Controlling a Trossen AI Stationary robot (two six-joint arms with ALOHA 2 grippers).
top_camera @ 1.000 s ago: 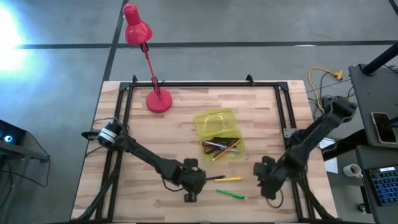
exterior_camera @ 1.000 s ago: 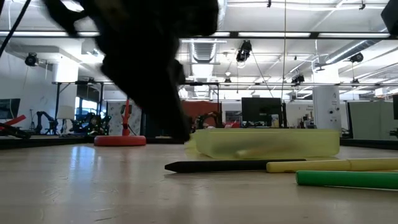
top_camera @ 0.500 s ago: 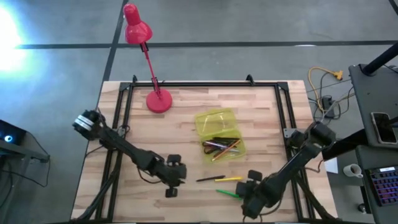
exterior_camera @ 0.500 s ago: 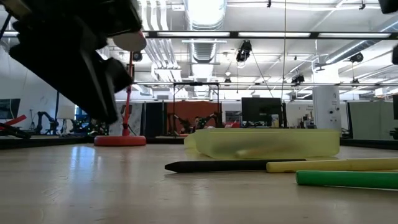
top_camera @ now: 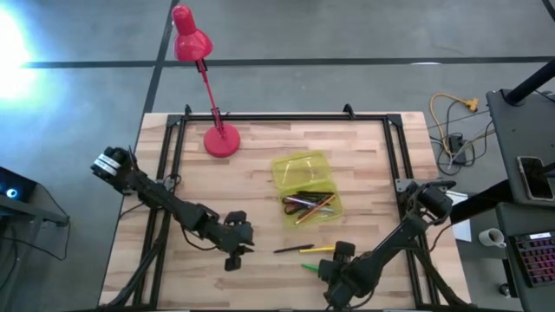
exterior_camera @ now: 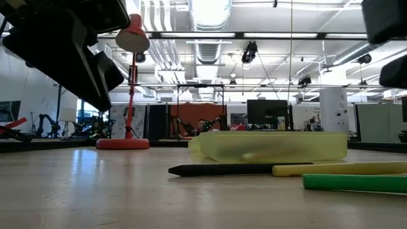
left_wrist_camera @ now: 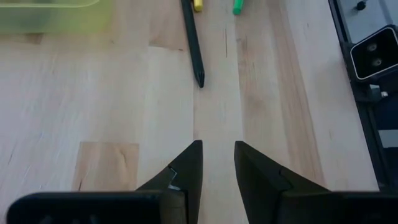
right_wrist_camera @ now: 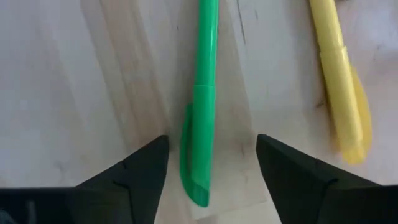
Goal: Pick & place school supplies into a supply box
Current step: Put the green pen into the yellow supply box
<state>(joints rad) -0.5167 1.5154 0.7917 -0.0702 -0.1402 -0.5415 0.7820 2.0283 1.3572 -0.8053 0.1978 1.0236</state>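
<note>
Down at the table's near edge, the right gripper (right_wrist_camera: 211, 158) stood spread wide astride the green pen (right_wrist_camera: 203, 99), beside the yellow marker (right_wrist_camera: 341, 93). The left gripper (left_wrist_camera: 217, 163), parted narrowly and empty, faced the black pencil (left_wrist_camera: 192, 42). Other supplies lay inside the supply box (top_camera: 305, 185).

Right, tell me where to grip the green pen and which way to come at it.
Grip the green pen around mid-barrel, coming straight down from above. It lies flat on the table, so only its two long sides are free. The right gripper is open, a finger on each side of the pen's end. The yellow pen lies apart alongside, probably leaving room for a finger.
</note>
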